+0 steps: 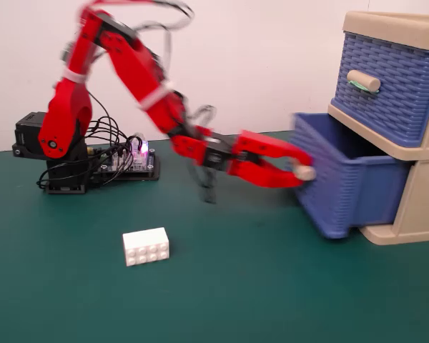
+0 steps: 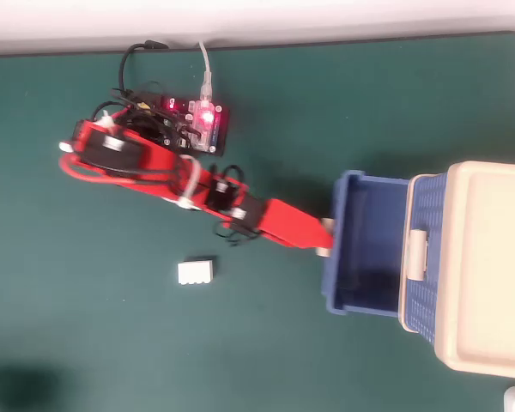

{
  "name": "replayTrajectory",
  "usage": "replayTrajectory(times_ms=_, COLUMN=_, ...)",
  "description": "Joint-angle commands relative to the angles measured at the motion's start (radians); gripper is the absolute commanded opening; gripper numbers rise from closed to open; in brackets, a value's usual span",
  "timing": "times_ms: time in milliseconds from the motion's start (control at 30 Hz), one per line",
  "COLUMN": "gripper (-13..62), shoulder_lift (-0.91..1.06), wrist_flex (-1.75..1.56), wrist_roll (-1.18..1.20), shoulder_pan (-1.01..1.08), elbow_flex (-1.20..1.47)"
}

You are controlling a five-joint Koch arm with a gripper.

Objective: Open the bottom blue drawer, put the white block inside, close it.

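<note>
Overhead view showed the bottom blue drawer (image 2: 365, 245) pulled well out of the beige cabinet (image 2: 485, 266), its inside empty. The red gripper (image 1: 299, 171) was clamped on the drawer's beige handle (image 1: 305, 172). The white block (image 1: 146, 246), a small studded brick, lay on the green mat (image 1: 236, 300), well apart from the drawer. It looked light and rigid, best pinched across its short sides.

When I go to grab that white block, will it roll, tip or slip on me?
The white block lies flat on a broad face on the green mat, so it probably won't roll or tip. It looks like rigid plastic, likely light; its smooth sides may slip in the gripper, while the studded face should offer more purchase.
</note>
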Motion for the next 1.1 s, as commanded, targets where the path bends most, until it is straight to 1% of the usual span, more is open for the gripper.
replayTrajectory(times_ms=0, gripper=-8.0, shoulder_lift=0.161, wrist_flex=-0.014, wrist_roll=0.057, shoulder_pan=0.009, elbow_flex=0.066)
replayTrajectory(times_ms=100, gripper=-7.7, shoulder_lift=0.291, wrist_flex=0.009, wrist_roll=0.057, shoulder_pan=0.049, elbow_flex=0.206)
replayTrajectory(times_ms=133, gripper=-6.2, shoulder_lift=0.310, wrist_flex=0.025, wrist_roll=0.055, shoulder_pan=0.055, elbow_flex=0.216)
replayTrajectory(times_ms=167, gripper=0.9, shoulder_lift=0.318, wrist_flex=0.038, wrist_roll=0.055, shoulder_pan=0.058, elbow_flex=0.215)
replayTrajectory(times_ms=233, gripper=24.8, shoulder_lift=0.325, wrist_flex=0.055, wrist_roll=0.052, shoulder_pan=0.058, elbow_flex=0.213)
replayTrajectory(times_ms=267, gripper=32.4, shoulder_lift=0.333, wrist_flex=0.057, wrist_roll=0.052, shoulder_pan=0.057, elbow_flex=0.215)
replayTrajectory(times_ms=300, gripper=34.5, shoulder_lift=0.359, wrist_flex=0.057, wrist_roll=0.049, shoulder_pan=0.061, elbow_flex=0.218)
replayTrajectory(times_ms=367, gripper=34.6, shoulder_lift=0.482, wrist_flex=0.083, wrist_roll=0.049, shoulder_pan=0.092, elbow_flex=0.225)
replayTrajectory(times_ms=433, gripper=34.5, shoulder_lift=0.606, wrist_flex=0.218, wrist_roll=0.041, shoulder_pan=0.150, elbow_flex=0.218)
replayTrajectory(times_ms=500, gripper=34.3, shoulder_lift=0.733, wrist_flex=0.476, wrist_roll=0.028, shoulder_pan=0.213, elbow_flex=0.190)
replayTrajectory(times_ms=533, gripper=34.2, shoulder_lift=0.810, wrist_flex=0.672, wrist_roll=-0.005, shoulder_pan=0.250, elbow_flex=0.140)
replayTrajectory(times_ms=600, gripper=33.9, shoulder_lift=0.885, wrist_flex=1.003, wrist_roll=-0.129, shoulder_pan=0.293, elbow_flex=0.040)
replayTrajectory(times_ms=733, gripper=33.7, shoulder_lift=0.922, wrist_flex=1.647, wrist_roll=-0.514, shoulder_pan=0.377, elbow_flex=-0.221)
replayTrajectory(times_ms=833, gripper=33.6, shoulder_lift=0.894, wrist_flex=1.960, wrist_roll=-0.802, shoulder_pan=0.492, elbow_flex=-0.385)
replayTrajectory(times_ms=867, gripper=33.5, shoulder_lift=0.873, wrist_flex=2.039, wrist_roll=-0.936, shoulder_pan=0.535, elbow_flex=-0.434)
replayTrajectory(times_ms=933, gripper=33.5, shoulder_lift=0.851, wrist_flex=2.105, wrist_roll=-1.190, shoulder_pan=0.600, elbow_flex=-0.480)
replayTrajectory(times_ms=1000, gripper=33.5, shoulder_lift=0.834, wrist_flex=2.109, wrist_roll=-1.502, shoulder_pan=0.661, elbow_flex=-0.494)
replayTrajectory(times_ms=1067, gripper=33.5, shoulder_lift=0.807, wrist_flex=2.089, wrist_roll=-1.744, shoulder_pan=0.727, elbow_flex=-0.502)
